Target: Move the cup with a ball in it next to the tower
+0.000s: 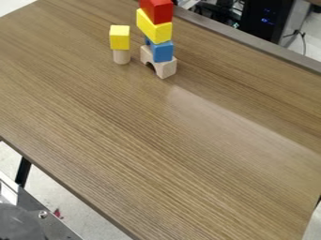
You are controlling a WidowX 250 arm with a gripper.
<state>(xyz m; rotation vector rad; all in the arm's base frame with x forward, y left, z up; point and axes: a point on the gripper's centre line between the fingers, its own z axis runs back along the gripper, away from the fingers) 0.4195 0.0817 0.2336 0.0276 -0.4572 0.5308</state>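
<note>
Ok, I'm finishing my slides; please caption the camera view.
On a wood-grain table, a colorful block tower stands beside a yellow block on a wooden cylinder.

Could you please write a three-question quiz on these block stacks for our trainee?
1. True or false: the tower and the short stack stand apart.
2. What holds up the small yellow cube? (a) a cone (b) a cylinder (c) a ball
3. Fill in the colour: the tower's yellow block rests on a ____ block.

Key: 1. true; 2. b; 3. blue
</note>
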